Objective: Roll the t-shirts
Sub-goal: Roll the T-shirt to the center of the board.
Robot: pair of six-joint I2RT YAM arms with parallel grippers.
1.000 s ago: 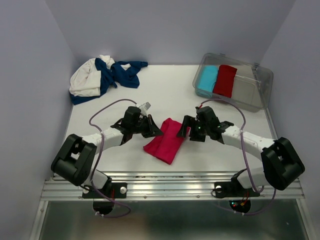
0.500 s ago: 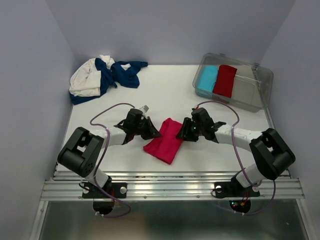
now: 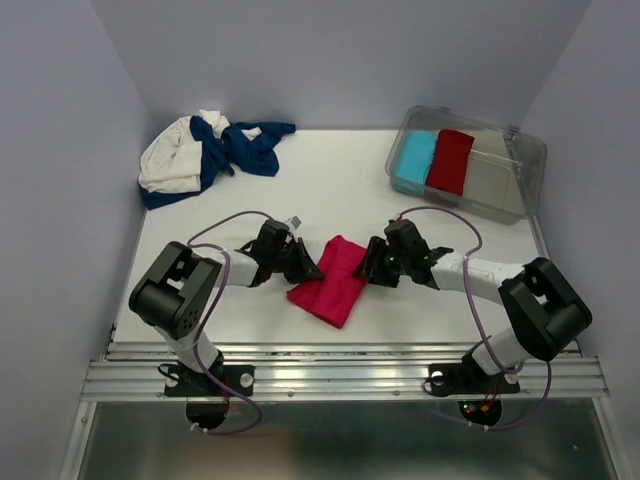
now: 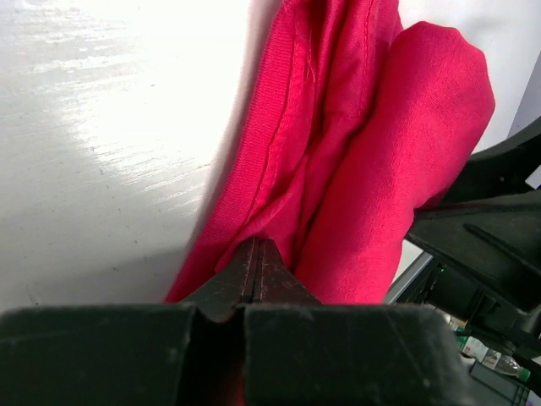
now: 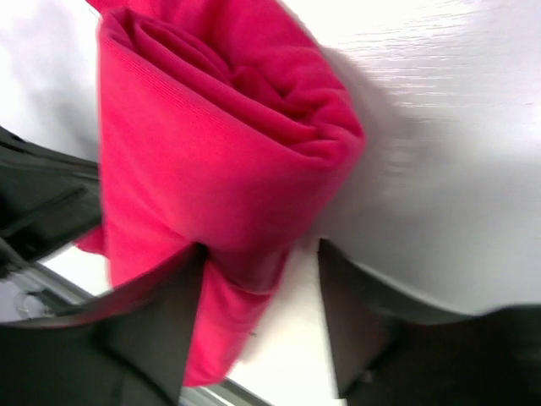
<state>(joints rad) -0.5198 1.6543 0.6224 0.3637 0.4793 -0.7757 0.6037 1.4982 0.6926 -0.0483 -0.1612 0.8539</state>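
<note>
From above: the pink-red t-shirt [image 3: 335,280] in a thick folded band on the white table [image 3: 330,190], directly between the two sets of fingertips. Low at the band's left edge, the left gripper [image 3: 305,265]; low at its far right corner, the right gripper [image 3: 370,262]. Well beyond the left fingers, toward the far left corner, a loose heap of navy and cream t-shirts [image 3: 205,150]. Well beyond the right fingers, a clear box [image 3: 520,165] with a light-blue roll [image 3: 414,157] and a darker red roll [image 3: 449,160] side by side.

Through the left wrist camera: fingers pressed tight together with no gap, tips right at the edge of the pink-red cloth. Cannot tell whether any fabric is pinched. Ahead of the tips and to their right, layered hems and a rounded rolled part; to their left, bare table.

Through the right wrist camera: fingers [image 5: 152,338] about half spread, astride the near end of the roll. One finger touching the cloth, a strip of bare table between the cloth and the other. Not clamped. Just ahead of the tips, the rolled end with its folds showing.
</note>
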